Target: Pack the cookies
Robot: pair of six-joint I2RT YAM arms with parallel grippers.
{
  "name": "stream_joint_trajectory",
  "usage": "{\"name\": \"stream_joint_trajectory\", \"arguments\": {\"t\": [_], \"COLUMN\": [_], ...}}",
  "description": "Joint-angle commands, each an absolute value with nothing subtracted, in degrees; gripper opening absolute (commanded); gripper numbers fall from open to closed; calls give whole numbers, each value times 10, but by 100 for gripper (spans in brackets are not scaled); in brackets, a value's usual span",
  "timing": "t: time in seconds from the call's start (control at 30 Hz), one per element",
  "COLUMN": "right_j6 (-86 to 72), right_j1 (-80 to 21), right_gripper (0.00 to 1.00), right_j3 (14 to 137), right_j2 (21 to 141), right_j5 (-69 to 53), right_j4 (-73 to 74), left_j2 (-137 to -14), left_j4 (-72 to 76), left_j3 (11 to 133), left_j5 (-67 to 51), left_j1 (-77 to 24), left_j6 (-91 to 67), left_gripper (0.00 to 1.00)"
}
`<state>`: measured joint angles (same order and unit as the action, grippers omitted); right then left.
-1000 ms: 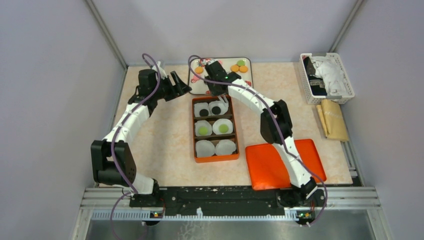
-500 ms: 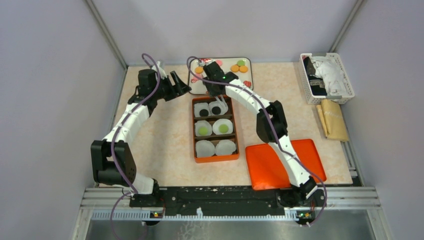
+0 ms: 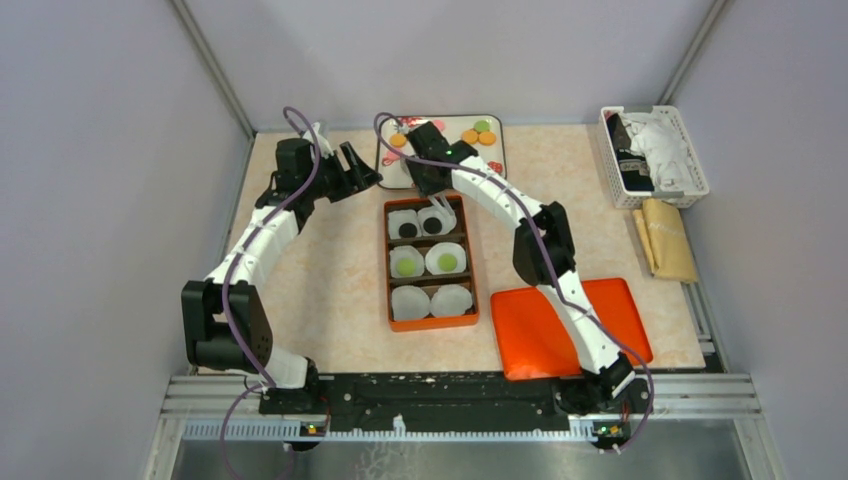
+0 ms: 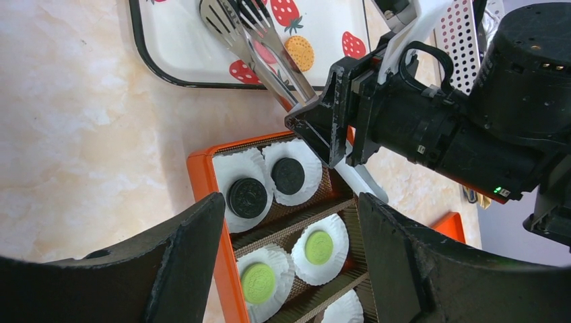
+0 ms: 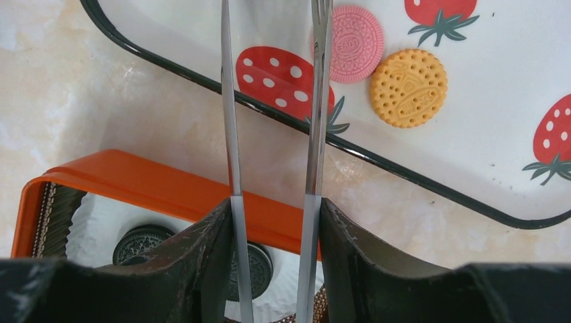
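Beige marbled tabletop (image 4: 81, 134) carries an orange compartmented box (image 5: 135, 171). Just beyond the box's far end lies a white strawberry-printed tray (image 5: 485, 155) bearing a pink cookie (image 5: 349, 44) and an orange cookie (image 5: 408, 87). Inside the box, white crinkled paper cups (image 4: 306, 155) hold two black cookies (image 4: 247, 197) at the far end and two green cookies (image 4: 318, 247) mid-box. Above the box's far wall, the right gripper (image 5: 273, 222) is clamped on metal tongs (image 5: 316, 101), their tips apart. Left of the box's far end, the left gripper (image 3: 360, 172) hovers, jaws apart and empty.
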<state>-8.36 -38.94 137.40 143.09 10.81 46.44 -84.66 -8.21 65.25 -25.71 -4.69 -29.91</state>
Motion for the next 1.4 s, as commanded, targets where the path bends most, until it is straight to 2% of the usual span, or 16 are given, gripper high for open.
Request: {"name": "stream_joint_trajectory", "arguments": {"t": [0.0, 0.2, 0.33, 0.43, 0.53, 0.73, 0.83, 0.9, 1.03, 1.17, 1.37], "right_j6": [-97, -98, -96, -89, -83, -82, -81, -83, -86, -86, -82], "right_j1": [-391, -391, -392, -391, -391, -392, -392, -392, -392, -391, -392], "right_gripper": [45, 43, 31, 30, 36, 37, 48, 51, 51, 47, 23], "right_j3": [1424, 1464, 1434, 1412, 1423, 1419, 1420, 1421, 1428, 1432, 1442], "right_j2": [1388, 1415, 1403, 1390, 1395, 1399, 1402, 1405, 1415, 1427, 1433], "right_j5": [95, 118, 141, 155, 157, 146, 143, 142, 144, 151, 159], "right_j4": [497, 528, 512, 493, 497, 486, 475, 469, 471, 472, 462], "left_j2": [-840, -844, -845, -845, -846, -849, -850, -850, -849, -853, -853], "left_j4": [-71, -64, -63, -62, -61, -61, -62, -62, -64, -64, -62], "left_j3": [660, 658, 657, 656, 655, 659, 661, 662, 664, 663, 661], "left_j5": [-262, -273, -276, -276, -278, -282, -283, -283, -282, -284, -287], "left_j1": [-44, -44, -44, -44, -44, -44, -44, -44, -43, -42, -42], "left_j6": [-298, -302, -302, -303, -303, -303, -303, -302, -300, -300, -301], "left_gripper": [79, 79, 79, 79, 79, 79, 79, 79, 79, 79, 79]}}
